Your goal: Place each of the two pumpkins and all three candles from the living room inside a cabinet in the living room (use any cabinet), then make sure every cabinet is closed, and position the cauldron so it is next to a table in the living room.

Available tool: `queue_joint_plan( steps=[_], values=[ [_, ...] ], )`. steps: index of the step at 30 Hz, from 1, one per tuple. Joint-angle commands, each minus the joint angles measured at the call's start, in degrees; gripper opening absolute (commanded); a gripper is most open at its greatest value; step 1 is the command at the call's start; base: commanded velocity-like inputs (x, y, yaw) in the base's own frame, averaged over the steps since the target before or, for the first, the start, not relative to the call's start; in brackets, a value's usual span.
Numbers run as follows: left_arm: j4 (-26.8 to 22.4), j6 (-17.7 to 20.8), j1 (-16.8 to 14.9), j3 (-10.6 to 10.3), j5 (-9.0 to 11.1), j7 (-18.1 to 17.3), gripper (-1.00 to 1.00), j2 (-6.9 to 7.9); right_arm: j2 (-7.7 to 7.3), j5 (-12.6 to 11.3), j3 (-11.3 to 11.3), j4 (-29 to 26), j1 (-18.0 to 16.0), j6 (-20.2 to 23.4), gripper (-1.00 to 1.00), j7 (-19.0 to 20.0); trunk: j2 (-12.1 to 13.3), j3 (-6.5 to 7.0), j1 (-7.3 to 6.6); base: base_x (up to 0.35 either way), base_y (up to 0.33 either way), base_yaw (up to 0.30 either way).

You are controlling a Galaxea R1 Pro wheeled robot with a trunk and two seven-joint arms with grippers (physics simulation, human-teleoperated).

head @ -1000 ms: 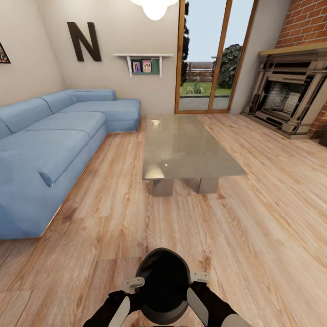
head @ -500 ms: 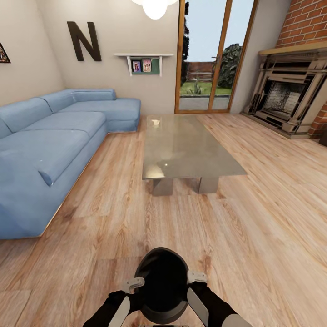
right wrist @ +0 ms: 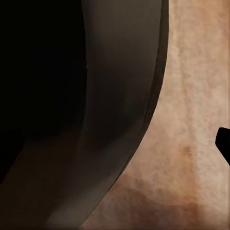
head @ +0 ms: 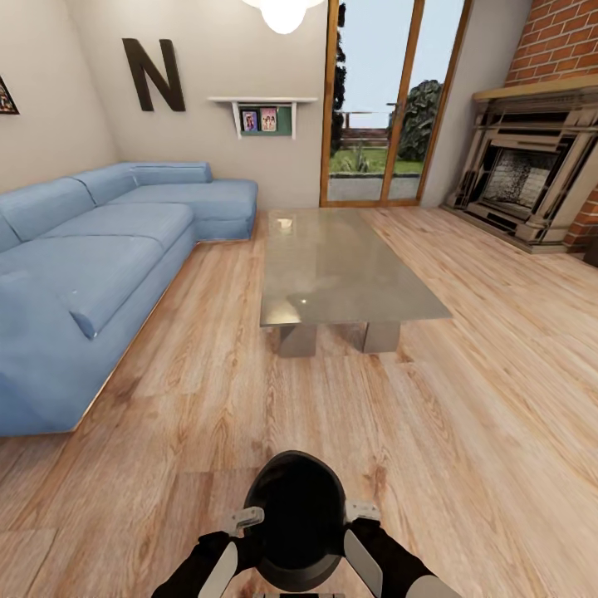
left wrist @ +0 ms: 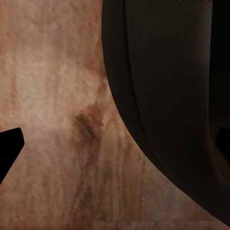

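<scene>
1. Head view: the cauldron [head: 296, 519] sat low in front of the robot, mouth facing the camera, gripped between the left gripper [head: 244, 522] and the right gripper [head: 362, 512] – one on each side of its rim. Ahead, well apart from it, stood the table [head: 336, 274] with its grey glass top on the wooden floor [head: 465, 399]. A blue sofa [head: 91, 274] ran along the left; a fireplace [head: 527, 178] stood at the right.

2. Left wrist view: the cauldron's [left wrist: 167, 96] dark wall curved over the floor; the fingers were spread wide, one on each side of that wall.

3. Right wrist view: the cauldron's [right wrist: 115, 96] wall lay close – one dark fingertip [right wrist: 224, 143] showed outside it, the other I could not tell.
</scene>
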Motion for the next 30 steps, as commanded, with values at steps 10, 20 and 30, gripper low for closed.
queue_joint_plan(
  steps=[10,20,30],
  values=[
    [0.0,-0.1,0.0,0.1,0.0,0.2,1.00,0.04,0.00,0.0,0.0,0.3,0.0,0.0,-1.00,0.0,0.0,0.00,0.00,0.000,0.000,0.000],
    [0.1,-0.5,0.0,0.1,0.2,0.3,1.00,0.05,0.01,0.0,0.0,0.3,0.0,0.0,-1.00,0.0,0.0,0.00,0.00,0.000,0.000,0.000],
    [0.0,-0.5,0.0,0.1,0.2,0.3,1.00,0.05,0.07,0.0,0.0,0.3,0.0,0.0,-1.00,0.0,0.0,0.00,0.00,0.000,0.000,0.000]
  ],
)
